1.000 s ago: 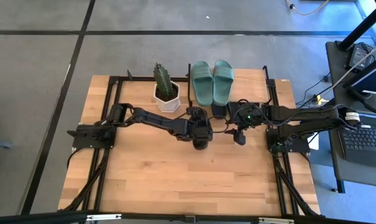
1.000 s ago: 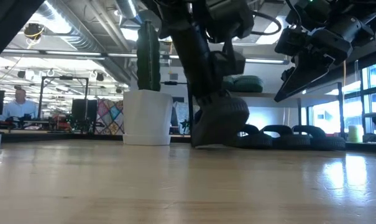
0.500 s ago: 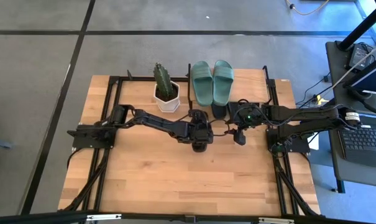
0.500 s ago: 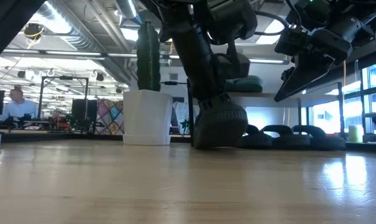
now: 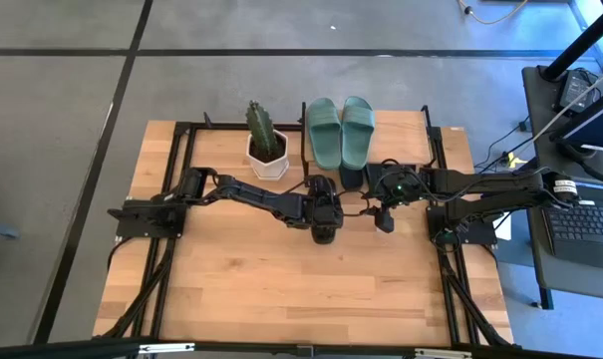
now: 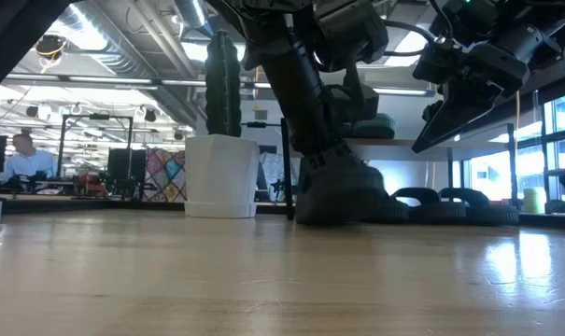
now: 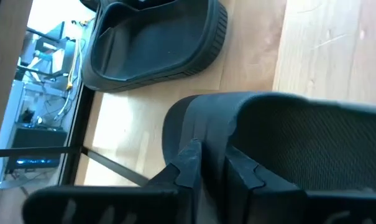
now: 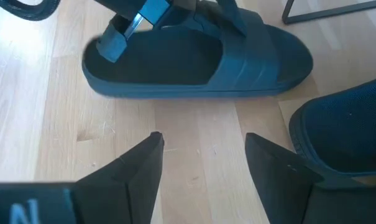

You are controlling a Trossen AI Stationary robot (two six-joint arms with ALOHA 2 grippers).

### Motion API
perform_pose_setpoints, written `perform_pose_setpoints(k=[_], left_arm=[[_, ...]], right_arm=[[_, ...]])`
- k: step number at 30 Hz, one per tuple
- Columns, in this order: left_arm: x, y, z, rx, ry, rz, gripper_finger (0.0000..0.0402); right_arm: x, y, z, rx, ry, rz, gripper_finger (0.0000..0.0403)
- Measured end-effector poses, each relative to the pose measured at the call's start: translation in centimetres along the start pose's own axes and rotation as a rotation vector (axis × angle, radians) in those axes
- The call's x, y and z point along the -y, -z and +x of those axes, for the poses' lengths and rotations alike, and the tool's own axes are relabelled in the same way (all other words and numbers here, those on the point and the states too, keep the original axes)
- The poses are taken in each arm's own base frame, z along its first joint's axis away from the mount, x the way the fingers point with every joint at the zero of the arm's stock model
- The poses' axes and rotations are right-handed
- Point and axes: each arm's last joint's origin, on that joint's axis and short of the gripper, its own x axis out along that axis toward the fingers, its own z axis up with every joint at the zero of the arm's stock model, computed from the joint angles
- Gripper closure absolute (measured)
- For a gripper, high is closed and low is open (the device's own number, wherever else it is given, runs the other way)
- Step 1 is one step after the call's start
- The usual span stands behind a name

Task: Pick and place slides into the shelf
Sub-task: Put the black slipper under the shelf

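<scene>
My left gripper (image 5: 323, 217) is at the table's centre, in front of the shelf (image 5: 401, 140), shut on a black slide (image 6: 343, 191) whose sole rests on the table. My right gripper (image 5: 384, 221) hangs open just to its right, above the table, touching nothing. The sage-green pair (image 5: 341, 130) lies on the shelf's top board. Other black slides (image 6: 441, 203) lie on the table under the shelf, and one of them (image 7: 156, 43) shows in the left wrist view. My left gripper pinches the black slide by the edge of its strap (image 8: 250, 43). One finger (image 7: 243, 171) is on the footbed side and one (image 7: 186, 165) outside. The fingers come from above, slanting down. The slide sits on the table.
A cactus in a white pot (image 5: 266, 145) stands left of the shelf, close to my left arm. The shelf's black posts (image 6: 289, 177) stand just behind the held slide. The near half of the wooden table (image 5: 301, 289) is bare. A person (image 6: 25, 154) sits far behind.
My left gripper has lowered the black slide a little. The slide was tipped with one end raised; it now sits lower, with its sole on the table. My right gripper has kept still.
</scene>
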Motion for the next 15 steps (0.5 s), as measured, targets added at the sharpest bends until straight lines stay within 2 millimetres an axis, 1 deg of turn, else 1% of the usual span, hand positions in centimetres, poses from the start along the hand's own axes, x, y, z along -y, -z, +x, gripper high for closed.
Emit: perform_pose_setpoints(k=[7, 10, 15], left_arm=[[0.08, 0.15, 0.1, -0.009, 0.006, 0.017, 0.0341], [0.19, 0.14, 0.1, -0.007, 0.043, 0.007, 0.0329], [0.16, 0.12, 0.29, -0.003, 0.118, -0.004, 0.0283]], right_arm=[[0.0, 0.01, 0.0, -0.001, 0.0, 0.0, 0.0176], [0.0, 0.01, 0.0, -0.001, 0.0, 0.0, 0.0176], [0.0, 0.03, 0.0, -0.003, 0.0, 0.0, 0.0176]])
